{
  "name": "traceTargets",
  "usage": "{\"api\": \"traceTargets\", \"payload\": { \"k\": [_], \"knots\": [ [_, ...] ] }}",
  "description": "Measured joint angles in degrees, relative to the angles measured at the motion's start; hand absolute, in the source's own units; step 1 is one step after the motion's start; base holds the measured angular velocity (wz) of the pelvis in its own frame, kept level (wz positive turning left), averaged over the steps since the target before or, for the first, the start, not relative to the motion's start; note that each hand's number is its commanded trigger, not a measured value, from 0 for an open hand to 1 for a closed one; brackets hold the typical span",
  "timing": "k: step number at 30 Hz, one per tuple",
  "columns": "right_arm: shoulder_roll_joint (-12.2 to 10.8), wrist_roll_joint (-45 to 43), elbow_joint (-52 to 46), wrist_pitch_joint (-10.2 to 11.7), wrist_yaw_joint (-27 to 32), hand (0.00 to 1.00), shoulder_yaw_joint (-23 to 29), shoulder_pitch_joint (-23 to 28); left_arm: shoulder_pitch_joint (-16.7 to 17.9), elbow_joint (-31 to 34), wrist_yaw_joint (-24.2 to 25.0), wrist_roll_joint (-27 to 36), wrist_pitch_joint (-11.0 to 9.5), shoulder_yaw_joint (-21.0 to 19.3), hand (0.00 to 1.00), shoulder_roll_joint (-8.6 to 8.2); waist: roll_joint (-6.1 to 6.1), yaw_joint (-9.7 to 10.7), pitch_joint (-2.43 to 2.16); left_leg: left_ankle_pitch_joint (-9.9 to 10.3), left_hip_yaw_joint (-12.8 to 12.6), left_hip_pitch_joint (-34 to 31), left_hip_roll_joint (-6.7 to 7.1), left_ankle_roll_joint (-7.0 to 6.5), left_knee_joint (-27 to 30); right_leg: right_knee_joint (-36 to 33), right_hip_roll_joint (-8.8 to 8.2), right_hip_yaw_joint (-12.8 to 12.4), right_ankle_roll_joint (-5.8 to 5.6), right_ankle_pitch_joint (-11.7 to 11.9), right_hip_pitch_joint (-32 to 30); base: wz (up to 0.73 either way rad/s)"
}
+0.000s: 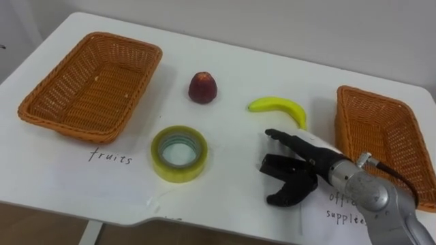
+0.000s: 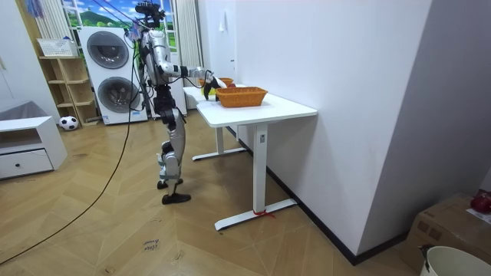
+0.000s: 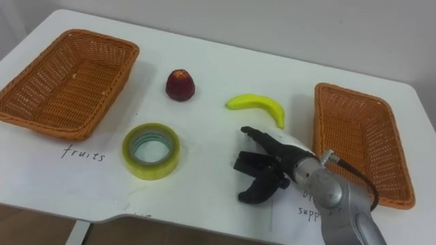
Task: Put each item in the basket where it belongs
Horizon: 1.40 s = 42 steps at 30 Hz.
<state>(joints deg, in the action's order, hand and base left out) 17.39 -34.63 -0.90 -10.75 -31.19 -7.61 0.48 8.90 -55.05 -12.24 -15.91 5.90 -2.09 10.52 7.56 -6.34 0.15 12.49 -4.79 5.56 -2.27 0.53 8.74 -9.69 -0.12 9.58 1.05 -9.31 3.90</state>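
On the white table (image 1: pixel 231 61), a brown woven basket (image 1: pixel 88 85) sits in the upper left of the frame and a second basket (image 1: pixel 385 139) sits at the right side. Between them a red apple (image 1: pixel 203 88) lies near the top middle, a yellow banana (image 1: pixel 279 107) lies to its right, and a roll of tape (image 1: pixel 179 154) lies lower down, below the apple. The robot's right hand (image 1: pixel 308 169) comes in from the lower right, just below the banana, its fingers spread around a black object.

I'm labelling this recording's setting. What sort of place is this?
Probably a home-like room, perhaps a laundry or utility area: stacked washing machines, a wood floor and a white table against the wall.
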Motion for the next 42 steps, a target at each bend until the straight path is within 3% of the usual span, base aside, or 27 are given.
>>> {"api": "traceTargets", "payload": {
  "k": [20,21,23,31,42],
  "knots": [
    [0.2,-1.2,-0.1,-1.9,-3.9,0.01,0.0,-1.7,-0.1,0.0,0.1,0.0,1.2,-0.2,0.0,0.21,0.83,0.0,-0.05,0.0,0.2,-0.1,-0.01,-0.01,-0.1,0.0,0.0,0.5,0.0,0.0,-0.1,0.0],
    [0.2,-1.9,-0.3,-1.9,-4.5,0.23,0.0,-1.7,-0.1,0.0,0.2,0.0,1.2,-0.5,0.0,0.21,0.92,-0.1,-0.12,0.0,0.2,-0.1,-0.02,-0.01,-0.1,0.0,0.0,0.5,0.0,0.0,-0.1,0.0],
    [0.2,-2.1,-0.4,-1.9,-5.2,1.0,0.0,-1.8,-0.1,0.0,0.4,0.0,1.2,-1.5,0.0,0.21,1.04,-0.1,-0.19,0.0,0.3,-0.1,-0.02,-0.01,-0.1,0.0,0.0,0.6,0.0,0.0,0.0,0.0],
    [0.7,-8.1,-0.9,-3.1,-5.8,1.0,0.1,-4.3,-0.1,0.0,0.4,0.0,1.3,-2.2,0.0,0.26,0.96,-0.3,-0.12,0.0,0.2,0.0,-0.06,-0.01,-0.2,0.0,0.06,0.5,0.0,0.0,-0.1,0.0],
    [1.0,-8.6,-1.2,-3.2,-5.9,1.0,0.2,-4.3,-0.4,1.2,-0.1,0.0,1.2,-2.3,0.0,0.28,0.94,-0.2,-0.11,0.0,0.1,0.0,-0.06,-0.01,-0.4,0.0,0.04,0.3,0.0,0.0,-0.1,0.0]
  ]
}}
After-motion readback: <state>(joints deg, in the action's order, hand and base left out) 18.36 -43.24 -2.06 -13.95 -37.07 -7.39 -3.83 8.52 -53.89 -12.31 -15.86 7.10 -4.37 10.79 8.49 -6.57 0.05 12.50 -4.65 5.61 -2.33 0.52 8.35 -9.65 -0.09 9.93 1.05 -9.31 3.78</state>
